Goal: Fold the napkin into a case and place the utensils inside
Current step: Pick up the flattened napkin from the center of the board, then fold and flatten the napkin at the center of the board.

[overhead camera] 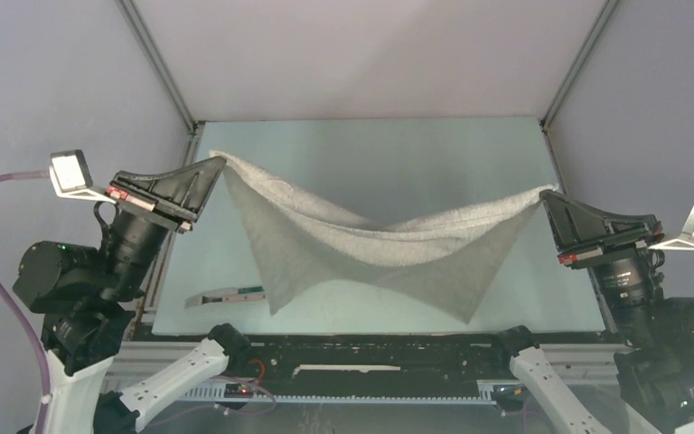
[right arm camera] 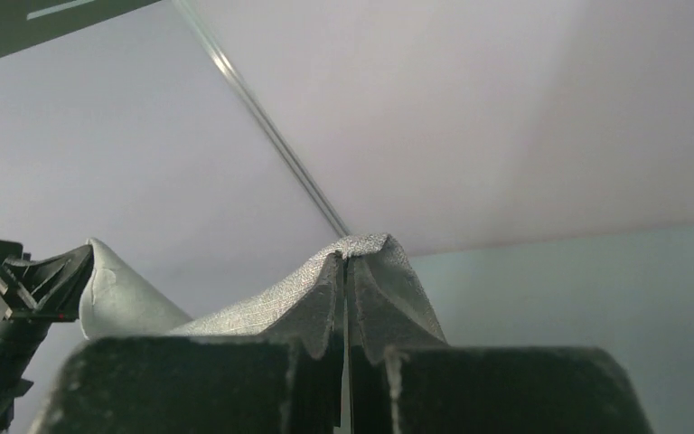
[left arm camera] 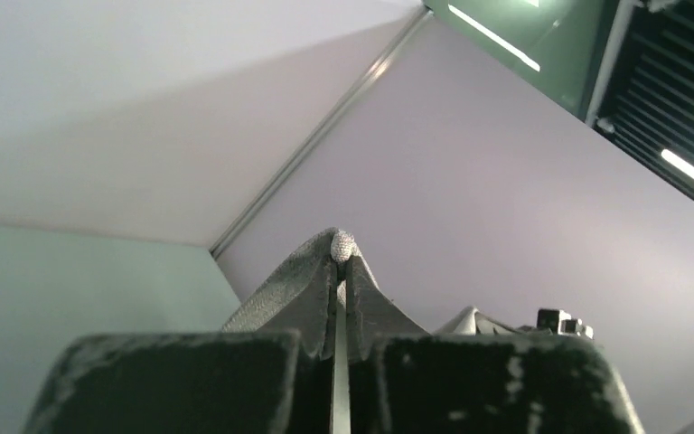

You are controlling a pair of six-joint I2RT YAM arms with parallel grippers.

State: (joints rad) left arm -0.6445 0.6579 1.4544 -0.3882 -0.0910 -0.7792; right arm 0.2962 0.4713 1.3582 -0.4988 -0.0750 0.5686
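While left jaws and right jaws each clamp a corner of the sagging napkin (overhead camera: 361,244) above the counter (overhead camera: 370,149), they should lower evenly, taut, clear of the utensils (overhead camera: 226,296).

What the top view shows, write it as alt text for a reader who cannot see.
Two robot arms hold a light grey napkin up by two corners, the left gripper and right gripper each shut on one, the cloth sagging between them over a pale green table. The utensils lie near its front left edge.
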